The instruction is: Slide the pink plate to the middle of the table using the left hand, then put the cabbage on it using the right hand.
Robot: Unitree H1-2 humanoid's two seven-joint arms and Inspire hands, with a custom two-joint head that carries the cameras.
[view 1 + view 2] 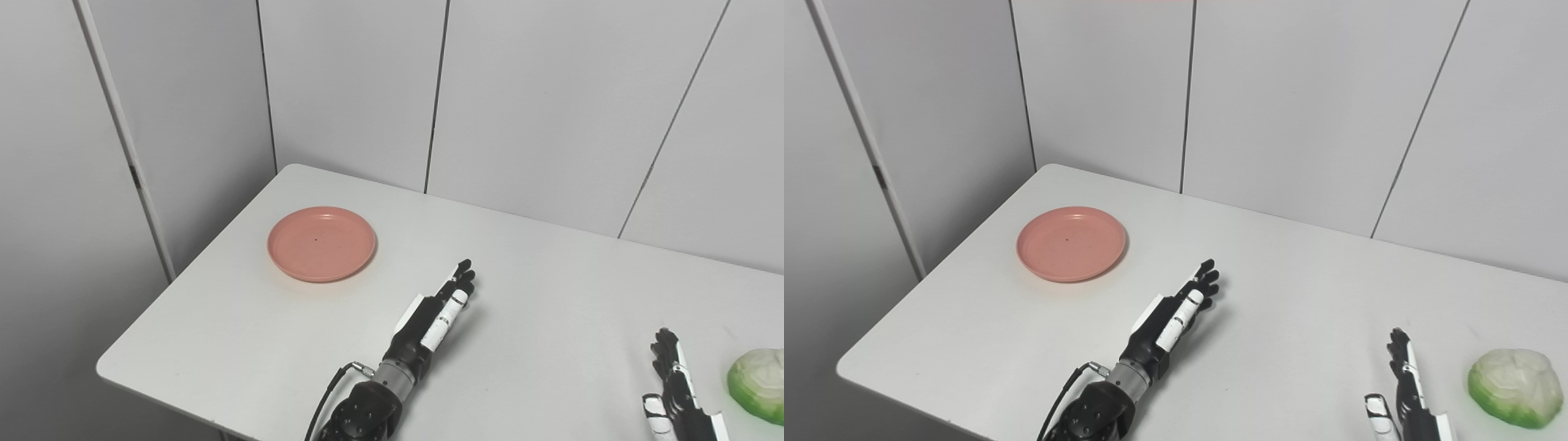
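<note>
I see the white worktop [551, 294] filling most of my feed, running from the near left corner away to the right, with grey wall panels [539, 92] standing behind it. The pink plate [321, 243] is the largest thing on it, lying flat toward the far left part of the worktop and well apart from both arms. It carries nothing. My left robot hand [438, 309] reaches in from the bottom edge and lies low over the middle of the worktop, fingers stretched out straight and close together, pointing up and away to the right, holding nothing; the plate sits beyond it to the left, not touching. The cabbage [1514, 387] rests on the worktop at the near right, pale white on top and green along its lower rim, cut off by the frame edge in the left eye view. My right robot hand [1402, 380] stands just left of the cabbage with a gap between them, fingers extended upward, empty, its thumb held apart.
</note>
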